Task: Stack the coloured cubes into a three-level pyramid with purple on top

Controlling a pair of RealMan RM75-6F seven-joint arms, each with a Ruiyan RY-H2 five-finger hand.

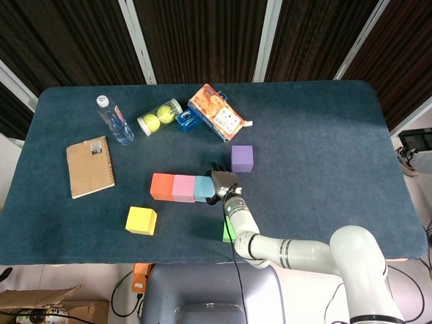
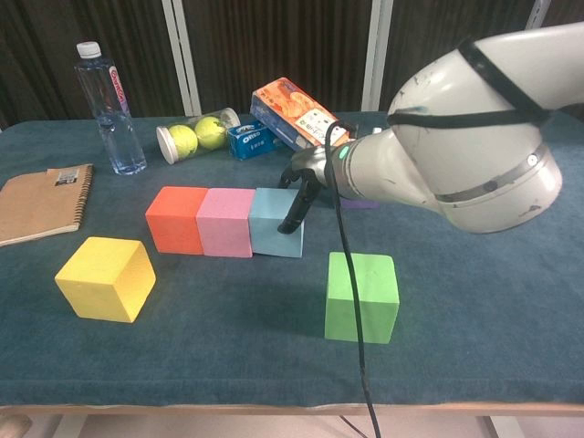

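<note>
Three cubes sit in a touching row on the blue table: orange, pink and light blue. My right hand holds nothing; its fingers and thumb reach left around the back and front of the light blue cube. The purple cube stands just behind the hand, mostly hidden by the arm in the chest view. A yellow cube lies alone at the front left. A green cube sits in front of the hand, partly under my forearm in the head view. No left hand shows.
At the back stand a water bottle, a tube of tennis balls, a small blue packet and an orange snack box. A brown notebook lies at the left. A black cable hangs from my right arm across the green cube.
</note>
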